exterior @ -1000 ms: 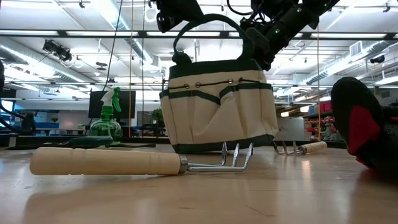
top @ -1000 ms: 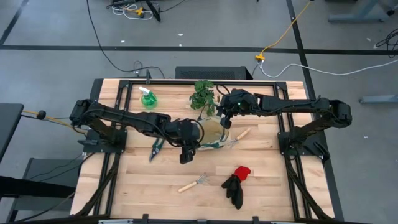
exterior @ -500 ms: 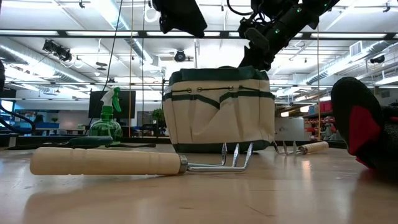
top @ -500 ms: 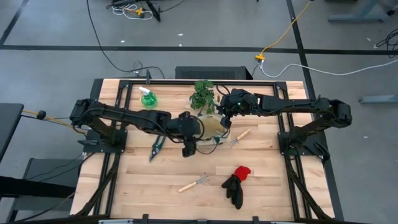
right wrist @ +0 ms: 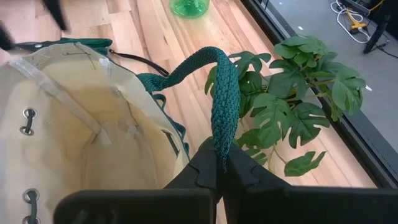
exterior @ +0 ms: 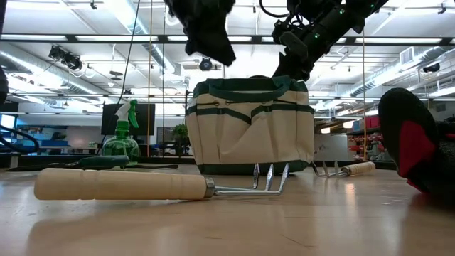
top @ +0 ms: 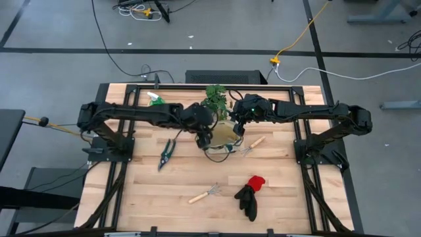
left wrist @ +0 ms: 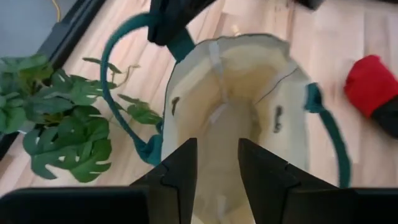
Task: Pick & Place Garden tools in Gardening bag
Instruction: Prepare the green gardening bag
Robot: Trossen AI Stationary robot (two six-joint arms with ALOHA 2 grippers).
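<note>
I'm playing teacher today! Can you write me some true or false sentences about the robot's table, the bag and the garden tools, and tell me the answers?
1. The right gripper pinches one green handle of the gardening bag. True.
2. The left gripper is squeezing a rake. False: its fingers are apart with nothing between them, above the bag's open mouth.
3. The red-and-black gloves are inside the bag. False: they lie on the table.
4. One wooden-handled rake lies on the table away from the bag. True.
5. The pruning shears stand upright in a pocket. False: they lie flat on the table.
</note>
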